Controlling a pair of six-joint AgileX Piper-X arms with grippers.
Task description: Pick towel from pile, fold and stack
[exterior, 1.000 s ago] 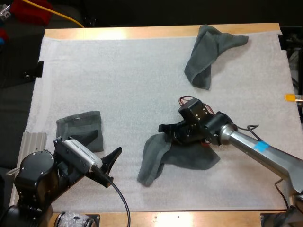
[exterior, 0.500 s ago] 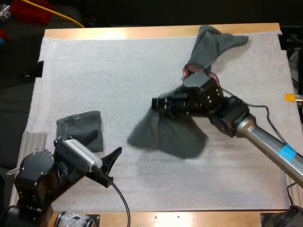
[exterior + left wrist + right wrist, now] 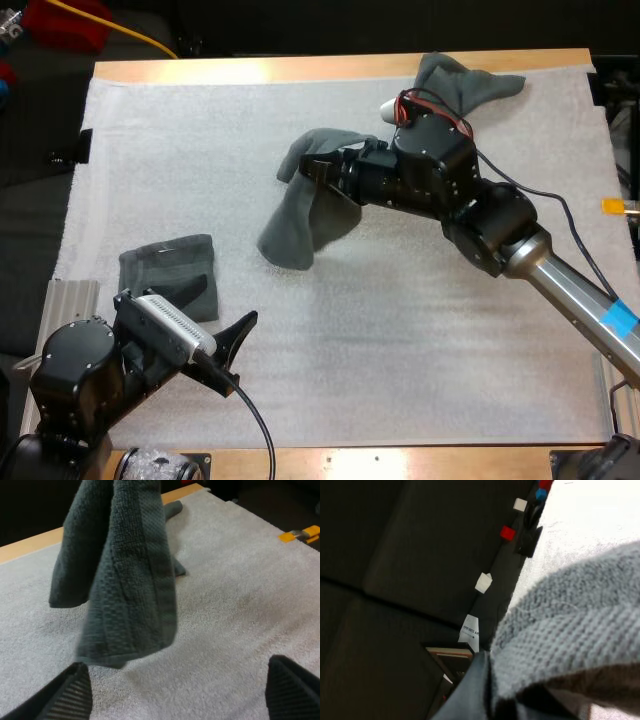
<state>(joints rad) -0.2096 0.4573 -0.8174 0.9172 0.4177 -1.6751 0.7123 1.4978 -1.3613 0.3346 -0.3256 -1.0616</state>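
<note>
The right hand [image 3: 322,172], clamped on the towel [image 3: 296,222], had lifted it from the centre of the surface [image 3: 400,360] toward 12 o'clock, where it hung free, ready for spreading. The left hand [image 3: 218,310] sat wide open at 7 o'clock.

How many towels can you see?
3: hanging towel in the right gripper, crumpled towel at the mat's far edge, folded towel by the left gripper. More may be hidden.

White label [image 3: 470,631] — print too small, unreadable
</note>
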